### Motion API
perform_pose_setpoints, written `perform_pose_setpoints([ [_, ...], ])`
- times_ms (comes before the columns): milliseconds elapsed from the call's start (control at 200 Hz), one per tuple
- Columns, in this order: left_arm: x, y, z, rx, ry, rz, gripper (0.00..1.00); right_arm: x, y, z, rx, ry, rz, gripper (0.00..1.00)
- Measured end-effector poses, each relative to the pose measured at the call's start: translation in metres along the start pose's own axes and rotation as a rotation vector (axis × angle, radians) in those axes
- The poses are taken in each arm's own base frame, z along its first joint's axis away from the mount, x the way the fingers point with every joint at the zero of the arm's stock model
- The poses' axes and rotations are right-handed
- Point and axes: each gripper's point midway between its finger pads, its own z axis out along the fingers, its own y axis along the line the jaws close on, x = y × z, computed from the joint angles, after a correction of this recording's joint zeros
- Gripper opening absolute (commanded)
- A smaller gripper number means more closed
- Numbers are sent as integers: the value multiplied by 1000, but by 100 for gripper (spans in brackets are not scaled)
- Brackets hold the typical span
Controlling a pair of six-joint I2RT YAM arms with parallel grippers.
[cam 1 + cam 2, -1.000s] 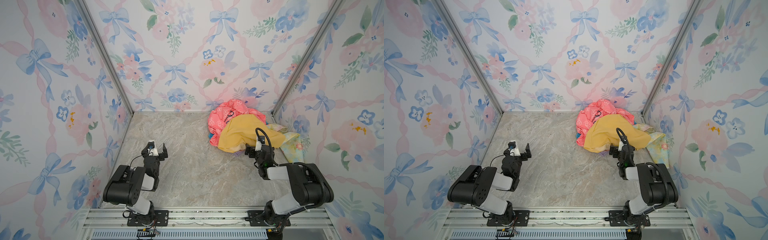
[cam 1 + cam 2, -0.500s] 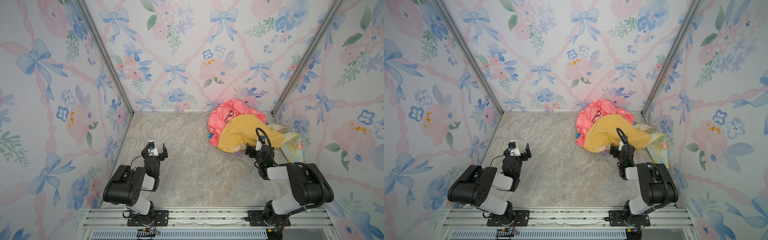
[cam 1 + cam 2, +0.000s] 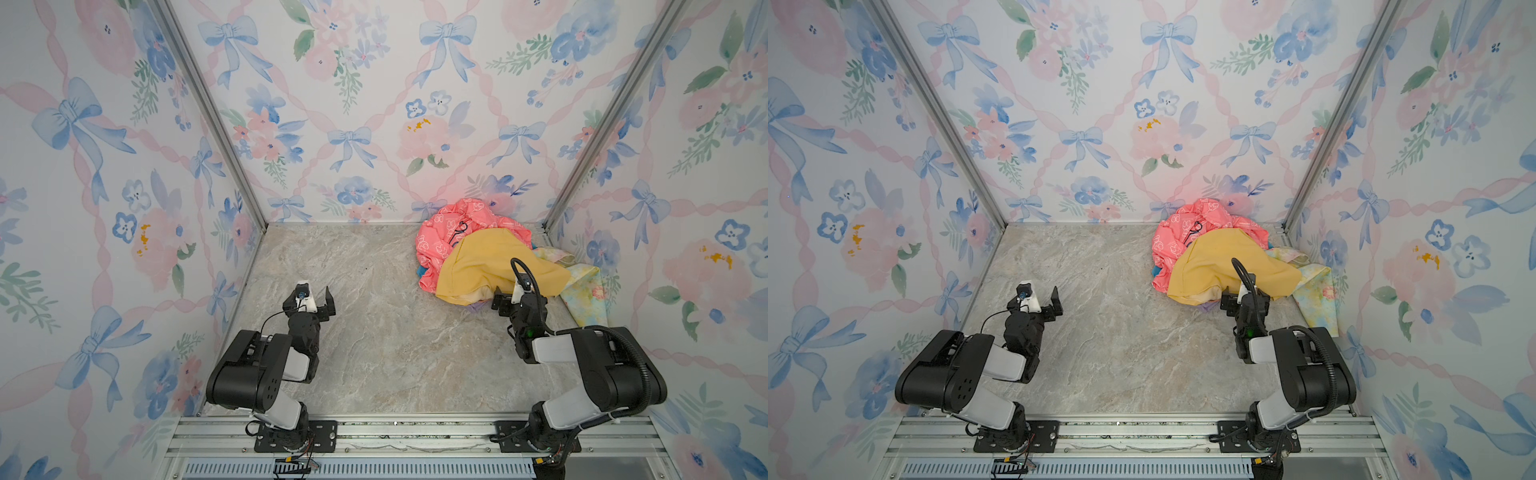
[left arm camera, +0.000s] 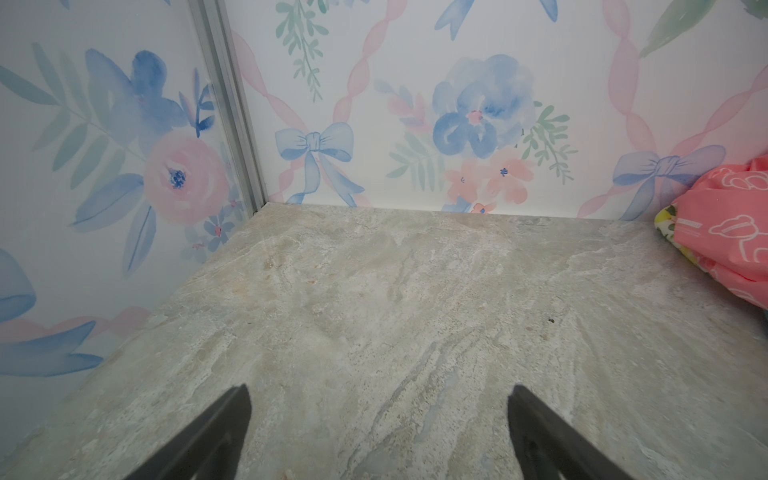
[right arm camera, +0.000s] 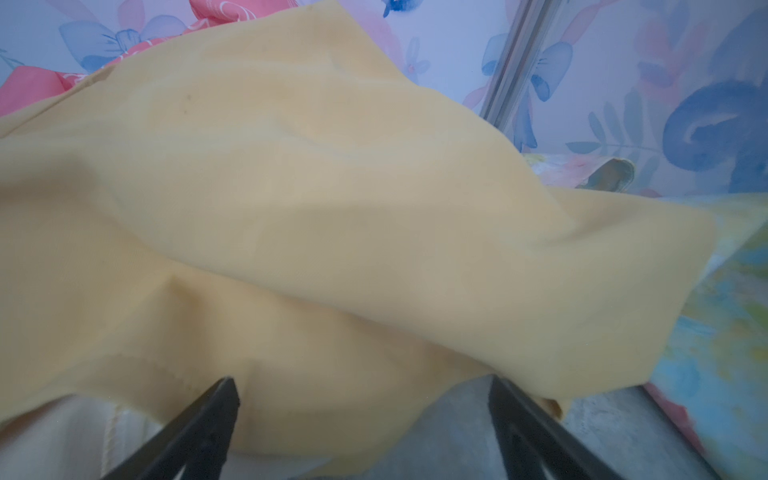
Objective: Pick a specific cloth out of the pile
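The pile (image 3: pixel 478 257) (image 3: pixel 1208 257) sits in the back right corner, a coral-pink printed cloth (image 3: pixel 440 237) under a plain mustard-yellow one (image 3: pixel 494 266). The cloth (image 3: pixel 586 291) (image 3: pixel 1316 295), pastel yellow, green and blue, lies flat at the pile's right side against the wall, partly under the mustard one; in the right wrist view it (image 5: pixel 723 324) shows at the edge. My right gripper (image 3: pixel 509 293) (image 5: pixel 361 382) is open at the mustard cloth's (image 5: pixel 332 208) near edge, holding nothing. My left gripper (image 3: pixel 316 297) (image 4: pixel 379 390) is open over bare floor, far from the pile.
Flowered walls close in the left, back and right sides, with metal corner posts (image 3: pixel 208 112) (image 3: pixel 602 116). An aluminium rail (image 3: pixel 395 432) carrying both arm bases runs along the front. The marble-look floor (image 3: pixel 374 332) lies between the arms. The coral-pink cloth (image 4: pixel 731 232) shows in the left wrist view.
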Motion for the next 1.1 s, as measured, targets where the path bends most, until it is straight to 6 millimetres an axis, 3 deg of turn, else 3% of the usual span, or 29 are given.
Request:
perform_pose_setpoints([
  [255, -16, -6, 0, -6, -2, 3, 98, 4, -6, -12, 16, -43, 11, 97],
  [515, -77, -7, 12, -59, -59, -102, 98, -1, 4, -25, 10, -105, -10, 97],
  [705, -81, -16, 16, -43, -16, -152, 98, -4, 0, -36, 52, -130, -22, 97],
  [960, -100, -35, 9, 18, -18, -220, 98, -38, -12, -62, 120, -204, 38, 97],
  [1100, -113, -48, 7, 78, -26, -273, 98, -73, -19, -74, 173, -187, 95, 97],
])
